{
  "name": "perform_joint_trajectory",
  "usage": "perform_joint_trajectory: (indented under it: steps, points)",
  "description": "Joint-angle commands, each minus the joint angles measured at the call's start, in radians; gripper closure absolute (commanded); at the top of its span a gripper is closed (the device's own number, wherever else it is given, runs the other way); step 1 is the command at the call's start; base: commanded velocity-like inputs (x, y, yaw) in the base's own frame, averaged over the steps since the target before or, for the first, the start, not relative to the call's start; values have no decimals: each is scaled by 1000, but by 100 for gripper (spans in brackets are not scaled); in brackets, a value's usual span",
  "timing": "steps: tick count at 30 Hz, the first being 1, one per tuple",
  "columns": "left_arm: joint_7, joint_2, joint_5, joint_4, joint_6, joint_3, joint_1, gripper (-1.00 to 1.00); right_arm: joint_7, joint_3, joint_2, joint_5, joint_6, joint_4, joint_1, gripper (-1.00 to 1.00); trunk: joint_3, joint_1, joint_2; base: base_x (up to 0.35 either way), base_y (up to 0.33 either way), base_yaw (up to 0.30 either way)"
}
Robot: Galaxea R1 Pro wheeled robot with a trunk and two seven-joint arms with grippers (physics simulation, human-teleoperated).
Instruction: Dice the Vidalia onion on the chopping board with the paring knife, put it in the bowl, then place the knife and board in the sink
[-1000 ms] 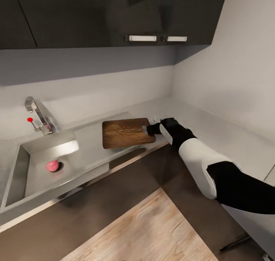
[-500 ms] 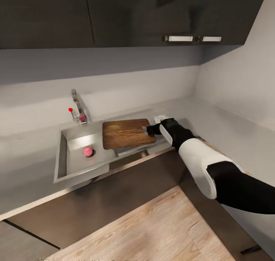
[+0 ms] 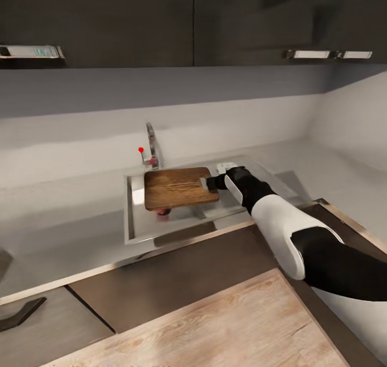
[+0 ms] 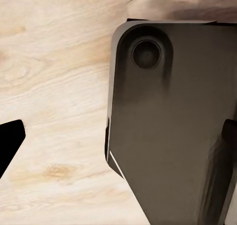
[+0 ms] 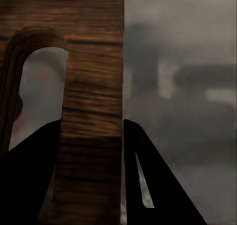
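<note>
My right gripper (image 3: 207, 182) is shut on the short edge of the chopping board (image 3: 177, 187), a dark brown wooden rectangle held flat above the steel sink (image 3: 134, 224). In the right wrist view the board (image 5: 94, 86) sits clamped between my two dark fingers (image 5: 29, 185), its handle slot beside them. The pink round onion (image 3: 162, 211) on the basin floor peeks out from under the board. My left gripper (image 4: 118, 138) is open over the wooden floor, nothing between its fingers. The paring knife and bowl are out of view.
A steel faucet (image 3: 152, 144) with a red knob (image 3: 141, 150) stands behind the sink. The pale grey countertop (image 3: 64, 216) runs left and right of it. Dark wall cabinets (image 3: 161, 23) hang overhead. The robot's dark base (image 4: 168, 136) lies under my left gripper.
The camera has swung, so the sink slid rightward in the picture. The board in my right gripper has come from over the drainer side to above the basin, covering the pink onion.
</note>
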Motion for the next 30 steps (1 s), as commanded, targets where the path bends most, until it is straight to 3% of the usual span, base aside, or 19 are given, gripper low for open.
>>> perform_joint_trajectory:
  steps: [1, 30]
  points:
    - [5, 1, -10, 5, -7, 6, -2, -100, -3, 1, 0, -12, 4, -1, -1, 100, -1, 0, -1, 0, 247, 226]
    - [5, 1, -10, 5, -7, 6, -2, -100, -3, 1, 0, -12, 4, 0, 0, 100, -1, 0, -1, -51, 277, 22]
